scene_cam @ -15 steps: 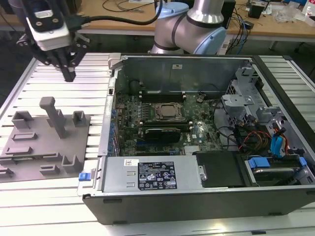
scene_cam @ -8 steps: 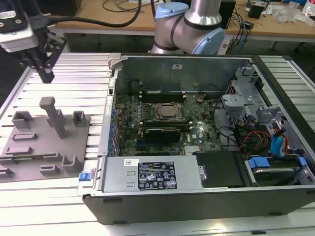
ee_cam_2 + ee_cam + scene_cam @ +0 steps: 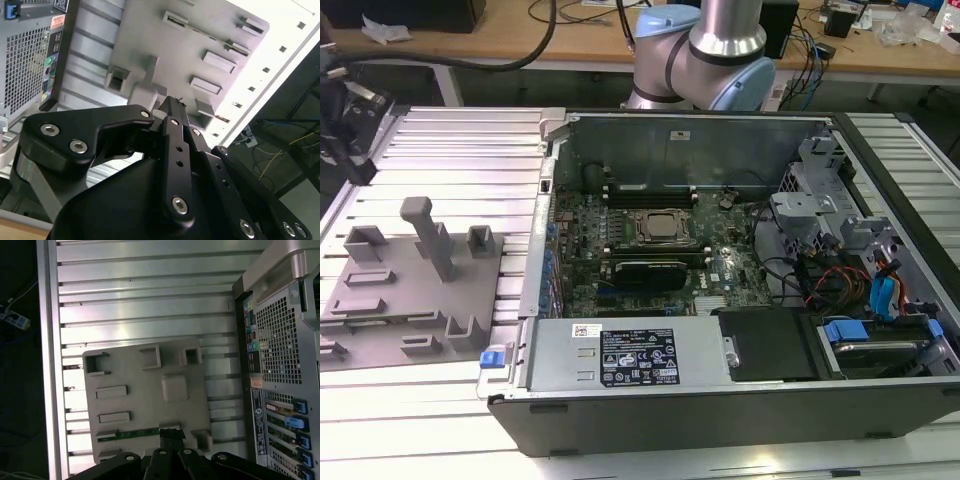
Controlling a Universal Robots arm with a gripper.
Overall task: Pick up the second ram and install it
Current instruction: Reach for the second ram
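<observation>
The second ram [image 3: 131, 434] is a thin green stick lying in a long slot of the grey holder tray [image 3: 145, 405]. In the first wrist view my gripper [image 3: 171, 434] hangs above the tray, its black fingertips together over the stick's end nearest the computer, with nothing between them. The second wrist view shows the gripper [image 3: 171, 104] from behind, its tip pointing at the tray's tall post [image 3: 148, 90]. In the exterior view the tray [image 3: 410, 300] lies at the exterior view's left of the open computer case [image 3: 720, 400]. Long ram slots [image 3: 648, 190] run beside the square processor socket [image 3: 655, 228].
The tray carries a tall post [image 3: 422, 235] and several raised pockets and brackets. The case's back panel [image 3: 280, 390] stands close to the tray. Cables and drive bays [image 3: 860, 290] crowd the case at the exterior view's right. The ribbed metal table [image 3: 470, 150] surrounds everything.
</observation>
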